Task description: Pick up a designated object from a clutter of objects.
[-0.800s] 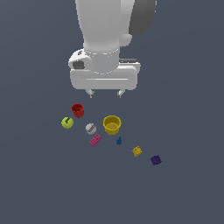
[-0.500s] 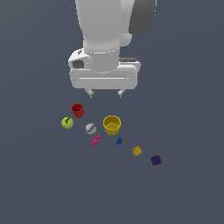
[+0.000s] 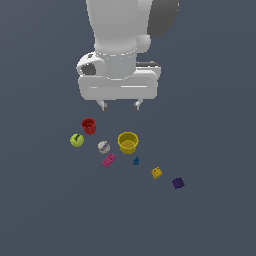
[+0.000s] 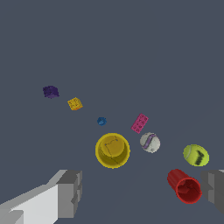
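The designated object, a tiny yellow-orange studded block (image 3: 156, 172) (image 4: 75, 103), lies on the grey floor between a tiny blue piece (image 3: 135, 160) (image 4: 101, 121) and a dark purple block (image 3: 178, 183) (image 4: 50, 91). My gripper (image 3: 120, 105) hangs open high above the clutter, over the ground behind the yellow cup (image 3: 128, 142) (image 4: 112, 150), holding nothing. In the wrist view its grey fingers (image 4: 69, 192) frame the scene wide apart. The block is well off toward the exterior view's right of the gripper.
A red cup (image 3: 88, 125) (image 4: 185, 186), green ball (image 3: 76, 140) (image 4: 196, 155), grey-white ball (image 3: 103, 146) (image 4: 150, 142) and pink flat brick (image 3: 108, 160) (image 4: 139, 123) sit toward the exterior view's left of the yellow cup.
The gripper has barely shifted, if at all; the objects lie where they were.
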`<state>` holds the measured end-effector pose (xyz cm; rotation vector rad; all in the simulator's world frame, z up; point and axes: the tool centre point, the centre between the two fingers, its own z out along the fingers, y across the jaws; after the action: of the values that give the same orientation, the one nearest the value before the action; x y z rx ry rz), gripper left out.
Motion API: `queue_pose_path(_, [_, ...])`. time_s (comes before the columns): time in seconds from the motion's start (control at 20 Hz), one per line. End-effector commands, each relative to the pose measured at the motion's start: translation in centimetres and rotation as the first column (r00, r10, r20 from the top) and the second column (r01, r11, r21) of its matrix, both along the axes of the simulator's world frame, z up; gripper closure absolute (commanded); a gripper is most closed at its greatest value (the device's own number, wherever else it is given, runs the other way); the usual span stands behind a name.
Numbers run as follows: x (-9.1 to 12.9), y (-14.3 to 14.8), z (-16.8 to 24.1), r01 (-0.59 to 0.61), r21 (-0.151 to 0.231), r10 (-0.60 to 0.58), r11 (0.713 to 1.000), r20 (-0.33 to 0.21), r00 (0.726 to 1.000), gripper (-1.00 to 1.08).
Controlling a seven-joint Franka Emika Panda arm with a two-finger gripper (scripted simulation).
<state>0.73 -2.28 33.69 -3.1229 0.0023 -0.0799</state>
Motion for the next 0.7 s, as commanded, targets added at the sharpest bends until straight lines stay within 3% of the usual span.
queue_pose_path(0.0, [0.1, 0.1, -0.2, -0.003, -0.001, 0.003, 1.000, -0.001, 1.000, -0.92])
queue_pose_path(0.65, [3.6, 3.0, -5.3, -0.105, -0.022, 0.105, 0.994, -0.014, 0.994, -0.92])
